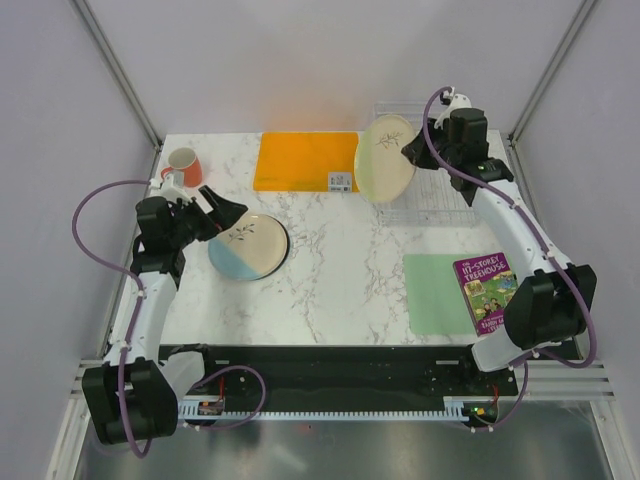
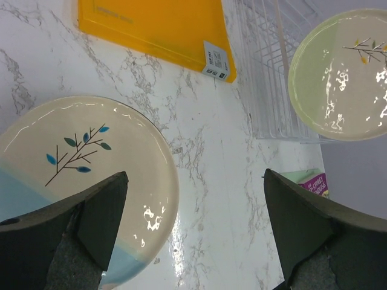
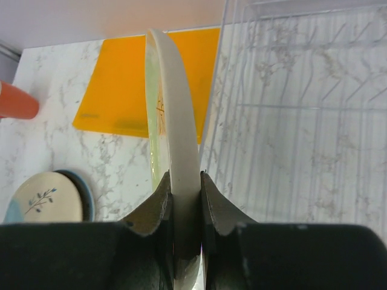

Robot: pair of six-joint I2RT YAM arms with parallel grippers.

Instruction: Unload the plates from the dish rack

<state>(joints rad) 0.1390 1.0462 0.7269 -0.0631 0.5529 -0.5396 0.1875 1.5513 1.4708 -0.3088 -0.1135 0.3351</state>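
Left arm bent, left gripper (image 1: 222,207) jaws wide apart. Right arm stretched forward, right gripper (image 1: 411,150) pinching plate (image 1: 385,165) rim.

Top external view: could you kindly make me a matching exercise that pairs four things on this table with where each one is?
Things:
1. blue-and-cream plate
2. cream plate
3. mug
4. book

Places:
A. pinched on edge in the right gripper
B. lying partly on the green mat
C. flat on the table, by the open left gripper
D. at the table's far left corner

Pairs: 1-C, 2-A, 3-D, 4-B.
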